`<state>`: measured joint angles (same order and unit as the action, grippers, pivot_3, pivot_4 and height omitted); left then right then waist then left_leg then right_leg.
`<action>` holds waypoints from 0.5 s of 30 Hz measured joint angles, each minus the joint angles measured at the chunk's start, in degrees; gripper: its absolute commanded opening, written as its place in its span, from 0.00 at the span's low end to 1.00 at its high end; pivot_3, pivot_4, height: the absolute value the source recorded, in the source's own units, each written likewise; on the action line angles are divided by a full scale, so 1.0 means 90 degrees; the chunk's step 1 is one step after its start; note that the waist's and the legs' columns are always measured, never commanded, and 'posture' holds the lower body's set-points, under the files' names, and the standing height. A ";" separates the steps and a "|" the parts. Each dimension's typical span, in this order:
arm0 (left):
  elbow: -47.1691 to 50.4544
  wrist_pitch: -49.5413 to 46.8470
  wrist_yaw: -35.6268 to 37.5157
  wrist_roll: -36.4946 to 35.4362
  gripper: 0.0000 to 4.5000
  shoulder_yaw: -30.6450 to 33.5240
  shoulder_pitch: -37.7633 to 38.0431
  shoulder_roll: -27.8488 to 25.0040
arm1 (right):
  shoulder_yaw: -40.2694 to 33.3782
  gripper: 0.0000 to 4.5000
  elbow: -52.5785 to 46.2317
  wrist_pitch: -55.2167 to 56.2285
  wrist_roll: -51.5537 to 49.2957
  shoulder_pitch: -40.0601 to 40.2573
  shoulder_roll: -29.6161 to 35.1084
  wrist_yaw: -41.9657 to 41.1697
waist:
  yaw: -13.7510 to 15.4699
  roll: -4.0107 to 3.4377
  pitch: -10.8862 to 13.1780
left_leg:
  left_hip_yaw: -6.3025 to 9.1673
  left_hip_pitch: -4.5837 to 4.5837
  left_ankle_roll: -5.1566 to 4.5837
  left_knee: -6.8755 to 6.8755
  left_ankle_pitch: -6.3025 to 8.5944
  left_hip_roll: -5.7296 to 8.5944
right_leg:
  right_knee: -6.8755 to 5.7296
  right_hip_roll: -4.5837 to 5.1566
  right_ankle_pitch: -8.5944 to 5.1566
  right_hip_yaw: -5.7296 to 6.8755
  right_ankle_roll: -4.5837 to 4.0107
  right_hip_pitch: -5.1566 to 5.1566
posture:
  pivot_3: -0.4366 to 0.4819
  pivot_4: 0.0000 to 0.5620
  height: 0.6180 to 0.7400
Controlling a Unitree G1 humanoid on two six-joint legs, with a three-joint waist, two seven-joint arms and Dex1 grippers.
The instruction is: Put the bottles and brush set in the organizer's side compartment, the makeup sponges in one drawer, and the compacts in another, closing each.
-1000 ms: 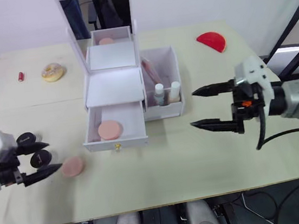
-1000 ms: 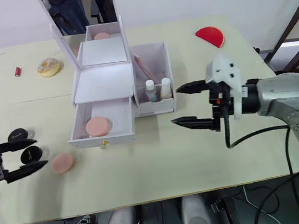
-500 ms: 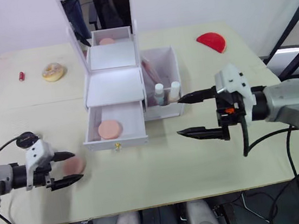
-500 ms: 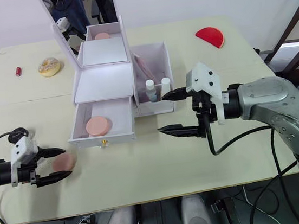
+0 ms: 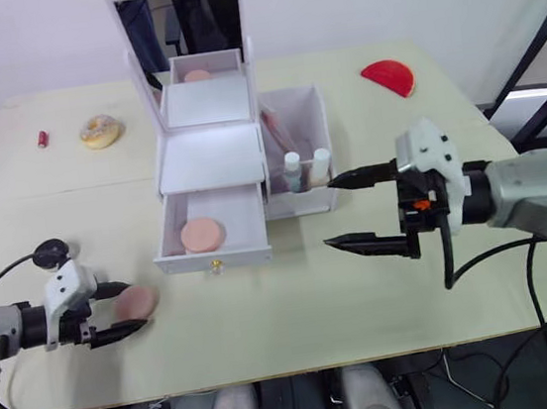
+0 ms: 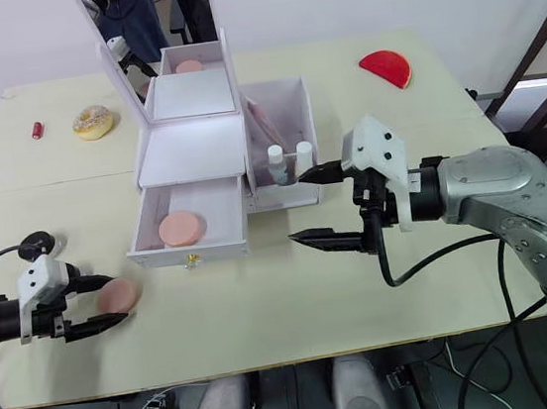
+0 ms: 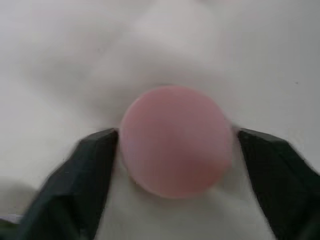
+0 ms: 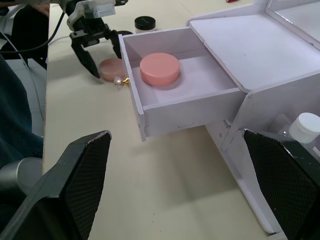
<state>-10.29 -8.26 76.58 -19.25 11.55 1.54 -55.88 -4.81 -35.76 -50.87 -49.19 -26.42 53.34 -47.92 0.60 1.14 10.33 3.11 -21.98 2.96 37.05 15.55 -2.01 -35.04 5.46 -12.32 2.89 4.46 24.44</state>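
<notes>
A pink makeup sponge (image 5: 137,301) lies on the table left of the white organizer (image 5: 207,160). My left gripper (image 5: 134,305) is open, one finger on each side of it; the left wrist view shows the sponge (image 7: 175,140) between the fingers (image 7: 90,165). A second sponge (image 5: 202,235) sits in the open lower drawer (image 5: 214,260). Two bottles (image 5: 293,170) and the brush set (image 5: 273,128) stand in the side compartment. A black compact (image 5: 50,254) lies at the far left. My right gripper (image 5: 333,213) hangs open, empty, right of the organizer.
The organizer's mirror lid (image 5: 177,22) stands upright. A donut (image 5: 100,132) and a small red tube (image 5: 43,139) lie at the back left, a red half-disc (image 5: 388,77) at the back right. A cable runs by the left arm near the table's front edge.
My left gripper came down until its fingers bracketed the loose sponge. My right gripper moved left toward the organizer, then held.
</notes>
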 measured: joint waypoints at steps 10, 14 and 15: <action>0.0047 -0.0196 -0.0048 -0.0097 0.59 0.0018 -0.0017 0.0012 | -0.0015 1.00 0.0000 0.0000 -0.0009 0.0051 0.0006 0.0041 | 0.0001 -0.0001 0.0001 | -0.0001 0.0001 0.0000 0.0000 0.0000 0.0000 | 0.0001 0.0001 -0.0002 -0.0001 0.0002 0.0000 | 0.48 0.27 1.00; 0.0255 -0.0600 -0.0167 -0.0259 0.59 0.0126 -0.0015 -0.0039 | -0.0021 1.00 0.0000 0.0000 -0.0018 0.0057 0.0008 0.0049 | 0.0002 0.0004 0.0002 | 0.0001 -0.0002 0.0000 0.0000 0.0000 0.0000 | 0.0001 0.0000 -0.0001 0.0000 0.0002 0.0001 | 0.48 0.27 1.00; 0.0367 -0.0707 -0.0180 -0.0306 0.59 0.0180 -0.0015 -0.0113 | -0.0023 1.00 0.0000 0.0000 -0.0030 0.0060 0.0007 0.0054 | 0.0002 0.0006 0.0003 | 0.0002 -0.0003 0.0000 -0.0001 0.0000 0.0000 | 0.0001 0.0000 -0.0001 0.0000 0.0001 0.0002 | 0.48 0.27 1.00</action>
<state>-6.99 -14.62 74.96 -22.00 13.17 1.40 -56.90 -5.02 -35.76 -50.87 -49.46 -25.89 53.41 -47.43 0.61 1.20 10.35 3.13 -22.01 2.97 37.04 15.55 -2.01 -35.03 5.46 -12.33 2.89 4.47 24.46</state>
